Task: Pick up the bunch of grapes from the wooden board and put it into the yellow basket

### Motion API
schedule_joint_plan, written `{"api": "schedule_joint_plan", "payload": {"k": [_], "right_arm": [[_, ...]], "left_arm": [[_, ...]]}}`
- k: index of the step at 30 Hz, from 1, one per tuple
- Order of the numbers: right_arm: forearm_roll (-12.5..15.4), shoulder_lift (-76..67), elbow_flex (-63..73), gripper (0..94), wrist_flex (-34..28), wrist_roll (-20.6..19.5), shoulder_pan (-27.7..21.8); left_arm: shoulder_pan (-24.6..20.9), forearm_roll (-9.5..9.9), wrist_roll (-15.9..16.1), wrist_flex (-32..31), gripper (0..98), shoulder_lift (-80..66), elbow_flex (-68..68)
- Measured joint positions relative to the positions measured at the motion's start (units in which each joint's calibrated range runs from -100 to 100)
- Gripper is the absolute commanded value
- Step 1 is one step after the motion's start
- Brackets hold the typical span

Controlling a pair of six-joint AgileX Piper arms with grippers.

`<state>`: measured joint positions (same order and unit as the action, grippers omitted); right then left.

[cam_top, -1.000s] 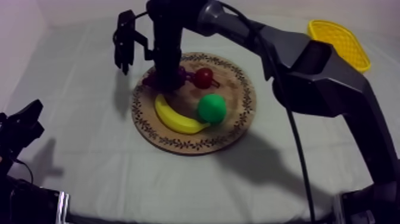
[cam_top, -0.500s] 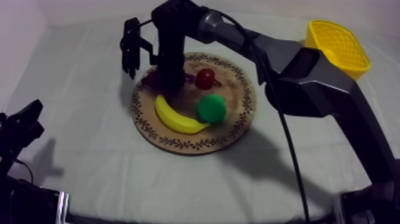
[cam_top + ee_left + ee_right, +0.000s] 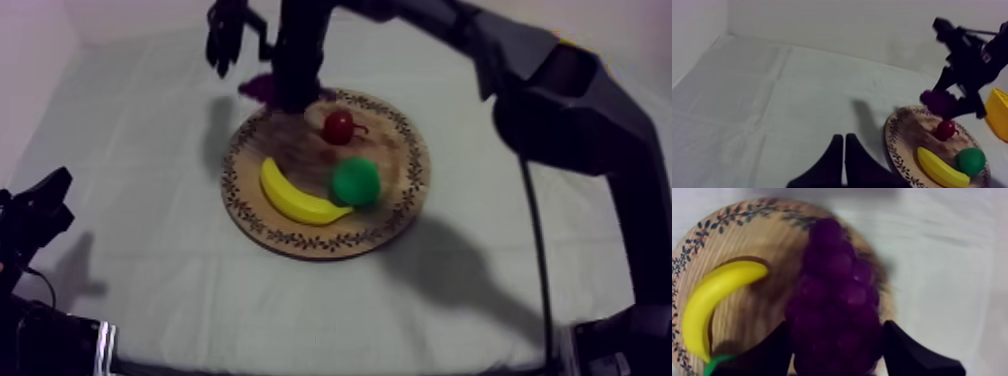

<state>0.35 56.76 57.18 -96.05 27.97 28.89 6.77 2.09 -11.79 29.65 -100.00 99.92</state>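
Presently, the right pincer point(image 3: 837, 355) is clenched round the bunch of grapes point(image 3: 834, 303), which hangs over the rim of the wooden board point(image 3: 300, 243) at about eleven o'clock in the top view. On the board lie a banana point(image 3: 295, 197) at seven o'clock, a round green object point(image 3: 356, 182) just off centre and a small red fruit point(image 3: 338, 126) toward twelve. The left pincer point(image 3: 843, 150) is closed on nothing, low over the counter point(image 3: 150, 300). The yellow basket point(image 3: 998, 112) sits beside the board.

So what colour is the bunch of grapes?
The grapes are dark purple; right wrist view shows best.

banana point(image 3: 297, 198), round green object point(image 3: 356, 182), small red fruit point(image 3: 338, 127) on board point(image 3: 415, 165) | grapes point(image 3: 262, 88) over far rim
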Motion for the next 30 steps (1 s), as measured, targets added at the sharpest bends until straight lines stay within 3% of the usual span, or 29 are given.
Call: {"api": "schedule_joint_plan", "payload": {"k": [8, 18, 30], "right_arm": [[-2.63, -13.13, -5.86, 27.0, 5.11, -5.32, -4.06], [-2.68, -28.33, -18.12, 27.0, 13.66, -11.07, -11.91], [-5.12, -41.45, -35.27, 26.7, 24.65, -17.27, -21.76]], "left_arm": [[0.00, 0.00, -0.02, 0.00, 0.1, 0.00, 0.00], [0.00, 0.00, -0.04, 0.00, 0.1, 0.00, 0.00], [0.00, 0.00, -0.04, 0.00, 0.1, 0.00, 0.00]]}}
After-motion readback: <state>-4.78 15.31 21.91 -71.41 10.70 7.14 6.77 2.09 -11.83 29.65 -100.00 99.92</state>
